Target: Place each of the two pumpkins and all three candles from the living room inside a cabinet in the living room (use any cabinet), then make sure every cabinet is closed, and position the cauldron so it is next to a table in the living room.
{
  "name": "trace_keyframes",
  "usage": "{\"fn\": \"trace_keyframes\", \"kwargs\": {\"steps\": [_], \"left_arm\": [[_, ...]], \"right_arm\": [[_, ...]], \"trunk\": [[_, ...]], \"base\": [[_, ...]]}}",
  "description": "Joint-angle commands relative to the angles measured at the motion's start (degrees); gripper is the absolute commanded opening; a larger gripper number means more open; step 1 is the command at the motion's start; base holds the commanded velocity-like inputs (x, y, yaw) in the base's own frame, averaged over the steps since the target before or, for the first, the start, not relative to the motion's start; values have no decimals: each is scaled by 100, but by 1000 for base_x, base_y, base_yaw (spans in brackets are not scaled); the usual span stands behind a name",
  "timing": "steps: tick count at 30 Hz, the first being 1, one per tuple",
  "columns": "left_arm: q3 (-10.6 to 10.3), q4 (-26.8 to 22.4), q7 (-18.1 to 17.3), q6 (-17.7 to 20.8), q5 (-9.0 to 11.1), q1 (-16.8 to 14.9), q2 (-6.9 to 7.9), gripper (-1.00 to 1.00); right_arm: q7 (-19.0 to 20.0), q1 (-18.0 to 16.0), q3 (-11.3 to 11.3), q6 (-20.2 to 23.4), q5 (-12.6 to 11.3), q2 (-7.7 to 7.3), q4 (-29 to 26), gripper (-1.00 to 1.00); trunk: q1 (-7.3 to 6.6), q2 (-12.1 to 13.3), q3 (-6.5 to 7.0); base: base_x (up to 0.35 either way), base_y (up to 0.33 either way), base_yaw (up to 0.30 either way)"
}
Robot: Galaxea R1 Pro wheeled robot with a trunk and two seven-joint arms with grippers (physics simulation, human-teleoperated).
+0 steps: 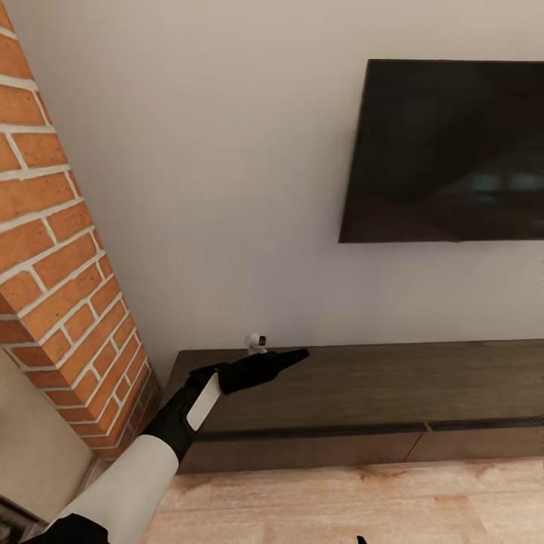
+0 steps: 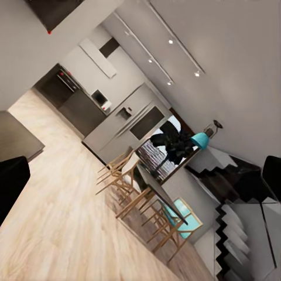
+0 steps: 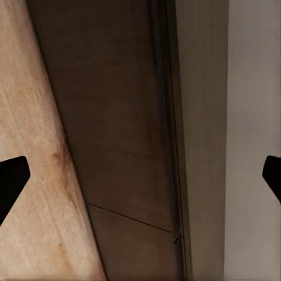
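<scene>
Cabinet: the long, low dark brown cabinet [image 1: 363, 393] stands against the pale wall, its flat drawer fronts flush and shut as far as the head view reaches; the right wrist view looks along those fronts [image 3: 126, 152], with a thin seam between two of them.
Cabinet contents: nothing inside can be seen, since the fronts are closed.
On the cabinet top: a small white device [image 1: 257, 343] sits near the cabinet's left end, close to the wall; it may be a little camera, though it is too small to be sure.
Left pincer: the left pincer [image 1: 291, 355] hangs just over the cabinet's left end, beside the white device, its black fingers spread wide apart with nothing between them.
Right pincer: the right pincer [image 3: 140, 175] points at the cabinet front, its two dark fingertips [image 3: 12, 181] spread wide and holding nothing.
Above the cabinet: a large black screen [image 1: 446, 151] is mounted on the wall.
Left of the cabinet: a red brick chimney [image 1: 60, 257].
Before the cabinet: light wood plank floor [image 1: 340, 502].
Writing: none legible.
</scene>
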Motion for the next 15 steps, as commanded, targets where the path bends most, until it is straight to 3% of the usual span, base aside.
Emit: {"fn": "trace_keyframes", "kwargs": {"steps": [1, 2, 3, 9, 15], "left_arm": [[-16, 3, -2, 59, 86, -4, 4, 100], [-15, 6, -2, 58, 233, -4, 5, 100], [-15, 10, -2, 16, 585, -3, 52, 100], [-22, 23, 6, -105, 703, -3, 84, 100], [-23, 352, -10, -297, 813, -3, 83, 100]], "right_arm": [[-26, -4, -3, 27, 33, 5, 6, 100], [-28, -4, -3, 34, 31, 11, 3, 100], [-36, -4, -2, 46, 29, 19, -8, 100], [-39, -4, -2, 67, 28, 28, -11, 100], [-9, -92, -2, 67, 28, 28, -106, 100]], "trunk": [[0, -3, -5], [0, -3, -5], [0, -3, -7], [0, -3, -47], [0, -3, -68]], "base": [[0, -12, 0], [0, -73, 0], [102, -213, 8], [215, -216, 119], [53, -24, 78]]}}
